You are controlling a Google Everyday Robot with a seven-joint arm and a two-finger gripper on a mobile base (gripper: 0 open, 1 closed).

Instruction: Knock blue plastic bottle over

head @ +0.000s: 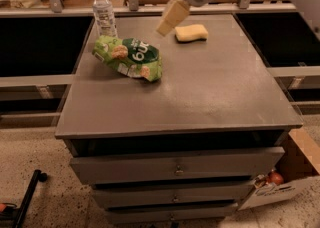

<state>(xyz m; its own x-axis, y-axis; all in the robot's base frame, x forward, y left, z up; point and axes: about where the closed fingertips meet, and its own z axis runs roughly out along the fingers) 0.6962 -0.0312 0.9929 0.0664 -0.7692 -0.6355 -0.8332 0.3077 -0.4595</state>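
Note:
The blue plastic bottle [104,11] stands upright at the far left corner of the grey cabinet top [210,87]. It is clear and ribbed, with a white cap and a pale label. A green snack bag [130,57] lies just in front of it. My gripper [167,25] hangs over the far middle of the top, to the right of the bottle and apart from it, its cream fingers pointing down and left. It holds nothing that I can see.
A yellow sponge [191,32] lies at the far side, just right of the gripper. Drawers [175,164] sit under the top. An open cardboard box [285,177] stands on the floor at the lower right. Shelving runs behind the cabinet.

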